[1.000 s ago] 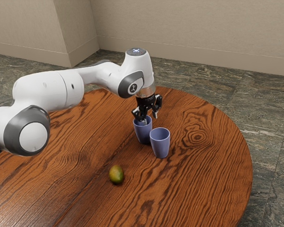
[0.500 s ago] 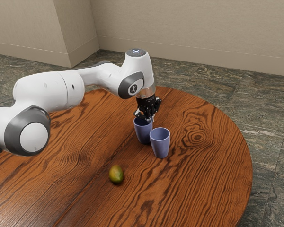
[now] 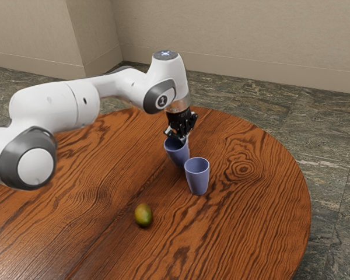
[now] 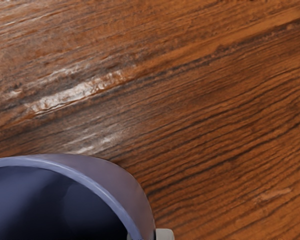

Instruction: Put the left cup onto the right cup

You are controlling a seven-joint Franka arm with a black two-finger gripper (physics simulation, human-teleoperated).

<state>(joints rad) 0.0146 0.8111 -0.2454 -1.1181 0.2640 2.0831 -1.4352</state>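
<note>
**Operator:** Report the location of the left cup and the state of the jaws.

**Technician:** The left cup hangs tilted beneath the jaws, just beside the right cup, which stands upright on the tabletop. The jaws are closed to a narrow gap and pinch one wall of the left cup at its rim. Its base appears clear of the tabletop, though the margin looks slim. In the wrist view the left cup shows at the lower left, partly out of the camera's frame, with its mouth open toward the camera.

**Operator:** State the expected handling properties.

**Technician:** Judged from appearance:
- The left cup is light, stiff and thin-walled, with a smooth surface that is probably slippery.
- A one-wall rim pinch offers no support on the opposite side, so the cup pivots about the contact, which accounts for the tilt.
- The rim is the practical grasp point, since the body looks too wide for the jaws to span.
- Both cups look alike in size, so seating tolerance is small. Level the left cup before lowering it.
- The right cup is equally light, and a sideways nudge may topple it.
- The fruit lies well apart and poses no obstruction.
</note>
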